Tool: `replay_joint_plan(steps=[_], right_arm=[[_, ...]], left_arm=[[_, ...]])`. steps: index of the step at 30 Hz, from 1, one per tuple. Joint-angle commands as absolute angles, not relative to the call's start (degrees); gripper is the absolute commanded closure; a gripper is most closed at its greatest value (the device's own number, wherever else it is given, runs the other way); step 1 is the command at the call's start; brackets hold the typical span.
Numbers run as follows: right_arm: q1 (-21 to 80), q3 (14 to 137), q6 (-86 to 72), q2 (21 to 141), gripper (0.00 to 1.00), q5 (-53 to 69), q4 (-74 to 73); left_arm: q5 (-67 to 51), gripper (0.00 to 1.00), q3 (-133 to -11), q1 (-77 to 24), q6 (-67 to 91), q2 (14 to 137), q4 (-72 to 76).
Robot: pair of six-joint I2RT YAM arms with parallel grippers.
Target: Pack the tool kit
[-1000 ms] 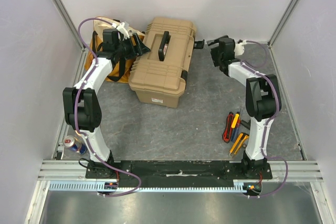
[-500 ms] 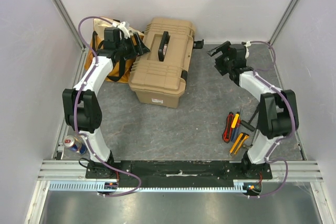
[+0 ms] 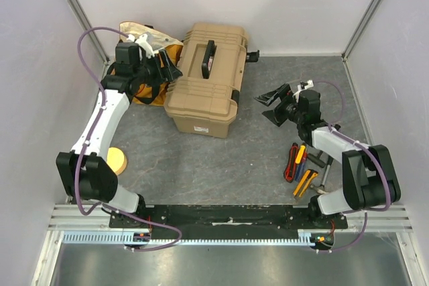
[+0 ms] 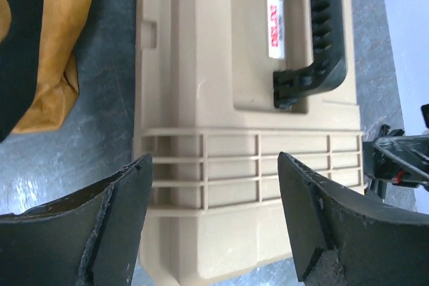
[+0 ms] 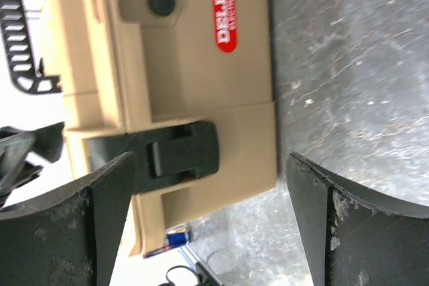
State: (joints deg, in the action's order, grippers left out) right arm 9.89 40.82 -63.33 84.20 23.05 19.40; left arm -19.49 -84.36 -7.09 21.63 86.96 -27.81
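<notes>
Both the left gripper and right gripper gaped empty; the large tan ribbed plastic toolbox, upper centre, looked stiff, heavy, best gripped by its black handle.

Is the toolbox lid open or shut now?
Shut: the toolbox lid lies flat on its base, handle standing up, no gap showing. Latched: cannot tell.

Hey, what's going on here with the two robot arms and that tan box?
The tan toolbox sits closed, a side latch down. The left gripper hovers open at its left side and the right gripper open off to its right; neither holds anything. The hand tools lie loose on the table near the right arm's base, not yet packed.
</notes>
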Motion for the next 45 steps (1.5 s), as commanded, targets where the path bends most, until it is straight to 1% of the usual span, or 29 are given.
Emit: replay_joint_plan(steps=[1, 6, 9, 11, 12, 18, 25, 29, 32, 34, 38, 45], right_arm=[[11.8, 37.5, -68.1, 79.7, 0.02, 26.6, 28.8], [16.2, 29.9, -81.5, 79.2, 0.02, 21.9, 43.0], [19.3, 29.3, -85.9, 80.8, 0.02, 17.8, 47.0], [22.4, 28.1, -92.5, 82.2, 0.02, 14.0, 53.4], [23.4, 27.7, -94.3, 83.1, 0.02, 12.6, 57.1], [28.5, 25.8, -102.3, 89.7, 0.02, 2.6, 68.9], [28.9, 25.1, -100.2, 88.7, 0.02, 0.4, 63.0], [29.2, 25.9, -98.5, 90.5, 0.02, 0.5, 62.1], [29.7, 27.6, -95.7, 89.7, 0.02, 0.4, 54.8], [30.0, 28.1, -94.1, 89.1, 0.02, -1.2, 53.3], [30.1, 28.4, -94.6, 90.8, 0.02, -0.9, 55.6], [31.2, 27.8, -102.5, 99.6, 0.02, -0.6, 71.2]], left_arm=[[-19.4, 0.20, -78.8, -7.0, 21.8, 83.9, -29.6], [-17.8, 0.20, -72.4, -7.0, 23.6, 80.2, -28.2], [-16.2, 0.20, -70.8, -7.1, 23.9, 79.1, -28.3], [-15.9, 0.20, -71.5, -7.0, 25.0, 79.2, -30.1], [-16.3, 0.20, -71.5, -7.0, 25.0, 79.1, -30.2], [-15.6, 0.20, -69.3, -7.1, 25.3, 79.1, -29.4], [-18.8, 0.20, -68.3, -7.0, 25.8, 79.7, -28.1], [-19.5, 0.20, -67.9, -7.1, 25.4, 79.8, -27.8], [-19.8, 0.20, -67.9, -7.2, 25.3, 79.5, -27.8], [-20.7, 0.20, -67.8, -7.1, 25.6, 79.5, -27.7], [-21.9, 0.20, -66.9, -7.0, 26.3, 79.3, -27.2], [-23.3, 0.20, -65.7, -7.0, 27.5, 79.1, -26.5]])
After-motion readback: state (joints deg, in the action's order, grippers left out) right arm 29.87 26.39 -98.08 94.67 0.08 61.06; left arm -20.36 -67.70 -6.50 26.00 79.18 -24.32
